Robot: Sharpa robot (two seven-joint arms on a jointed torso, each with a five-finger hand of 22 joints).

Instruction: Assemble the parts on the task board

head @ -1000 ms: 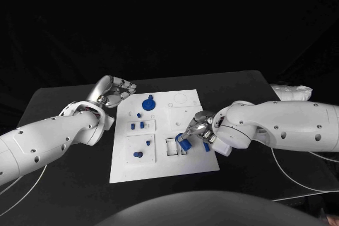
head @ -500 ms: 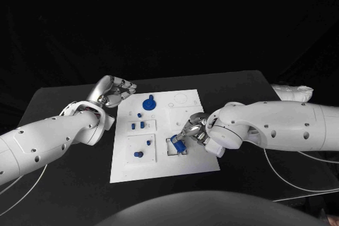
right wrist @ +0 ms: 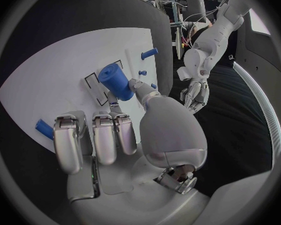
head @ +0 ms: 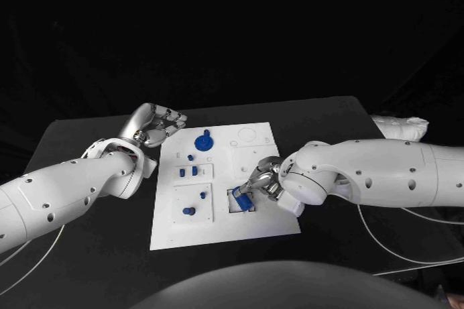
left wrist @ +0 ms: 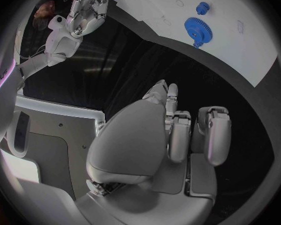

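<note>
The right robot hand (head: 263,181) pinches a blue part (head: 242,200) and holds it down at the outlined rectangular slot near the task board (head: 222,225)'s right edge. Over on the black surface (head: 87,131), the left robot hand (head: 155,125) sits just off the board's far left corner, fingers curled in, holding nothing. A blue gear (head: 203,143) lies nearby on the board.

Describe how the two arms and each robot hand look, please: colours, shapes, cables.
Both arms are smooth, rounded white shells dotted with small dark screw holes. Thin white cables hang under the right arm. The left robot hand and the right robot hand are silver metal, with segmented fingers and a domed silver palm cover.
</note>
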